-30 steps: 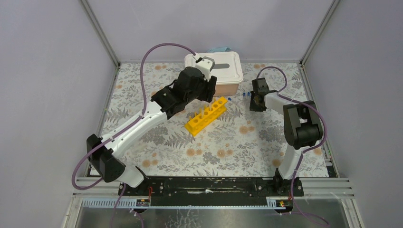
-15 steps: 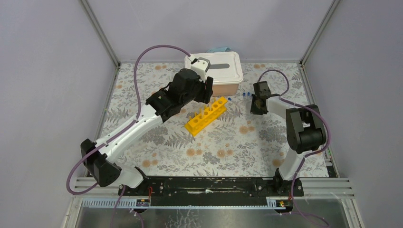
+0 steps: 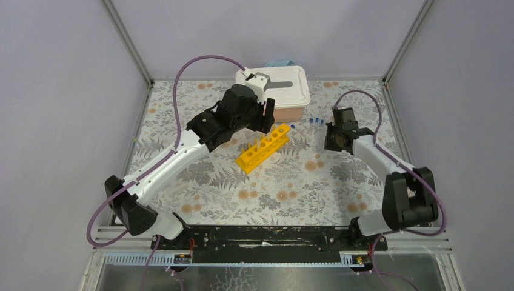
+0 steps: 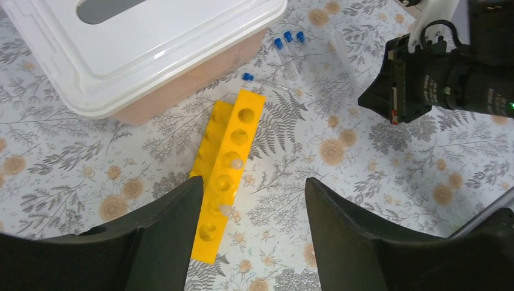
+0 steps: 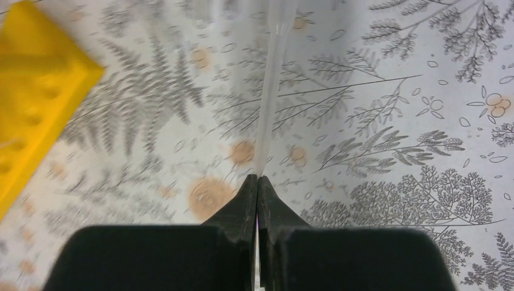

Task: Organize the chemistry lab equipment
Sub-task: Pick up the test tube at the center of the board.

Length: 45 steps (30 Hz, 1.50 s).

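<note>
Entry: yellow rack (image 3: 263, 147) — lies diagonally on the patterned surface (image 3: 291, 188), just in front of the white-lidded box (image 3: 276, 88). Blue-capped tubes (image 3: 314, 121) lie loose beyond its far end. The left fingers (image 4: 163, 242) are apart above the rack, holding nothing. The right fingers (image 5: 245, 212) are pressed together on a slim clear tube (image 5: 270, 91), much of it jutting past the tips. Risk: so narrow a pinch lets the tube pivot or slip — it misses its hole or knocks the rack.

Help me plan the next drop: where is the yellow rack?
In the top view the yellow rack lies diagonally mid-table, in front of the white box, below the left gripper; blue-capped tubes lie past its far end.
</note>
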Available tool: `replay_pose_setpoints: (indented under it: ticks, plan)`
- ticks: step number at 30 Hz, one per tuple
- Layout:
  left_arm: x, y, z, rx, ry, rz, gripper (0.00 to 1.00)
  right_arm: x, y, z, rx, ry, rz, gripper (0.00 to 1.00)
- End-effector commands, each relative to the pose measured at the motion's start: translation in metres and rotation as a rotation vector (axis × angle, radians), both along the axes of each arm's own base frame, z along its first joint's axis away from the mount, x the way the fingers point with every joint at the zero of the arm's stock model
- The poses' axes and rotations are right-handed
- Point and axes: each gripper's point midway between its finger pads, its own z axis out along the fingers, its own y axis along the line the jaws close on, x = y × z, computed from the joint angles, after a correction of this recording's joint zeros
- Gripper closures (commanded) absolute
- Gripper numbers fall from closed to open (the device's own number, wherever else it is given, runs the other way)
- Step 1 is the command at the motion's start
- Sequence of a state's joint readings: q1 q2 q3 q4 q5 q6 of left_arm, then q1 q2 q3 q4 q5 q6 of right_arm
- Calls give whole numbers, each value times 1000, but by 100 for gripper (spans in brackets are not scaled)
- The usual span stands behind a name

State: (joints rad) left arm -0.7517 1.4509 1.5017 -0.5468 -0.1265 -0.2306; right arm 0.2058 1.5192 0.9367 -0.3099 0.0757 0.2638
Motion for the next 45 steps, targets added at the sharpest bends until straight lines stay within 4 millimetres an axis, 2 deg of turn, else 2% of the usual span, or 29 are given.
replay_pose_setpoints:
  ticks: [1, 6, 9, 15, 23, 27, 30, 40, 45]
  plan:
    - [-5, -17, 3, -32, 59, -61, 30, -20, 28, 40, 96, -84, 158, 100]
    - [-11, -35, -1, -87, 167, -155, 28, -45, 63, 82, 195, -166, 336, 100]
    - [-10, -39, -7, -151, 256, -194, 28, -63, 83, 105, 227, -201, 445, 100]
    - [-14, -43, -16, -224, 372, -256, 27, -97, 113, 136, 251, -246, 630, 100]
    - [-31, -49, -31, -303, 539, -367, 24, -126, 132, 159, 278, -267, 762, 100]
    - [-44, -55, -33, -335, 603, -443, 24, -137, 140, 167, 287, -267, 808, 100]
    - [-47, -54, -32, -344, 613, -456, 23, -145, 144, 172, 293, -274, 838, 100]
    - [-54, -50, -31, -372, 651, -487, 24, -161, 152, 187, 301, -292, 889, 100]
    - [-61, -50, -31, -382, 671, -517, 28, -163, 153, 188, 298, -299, 902, 100]
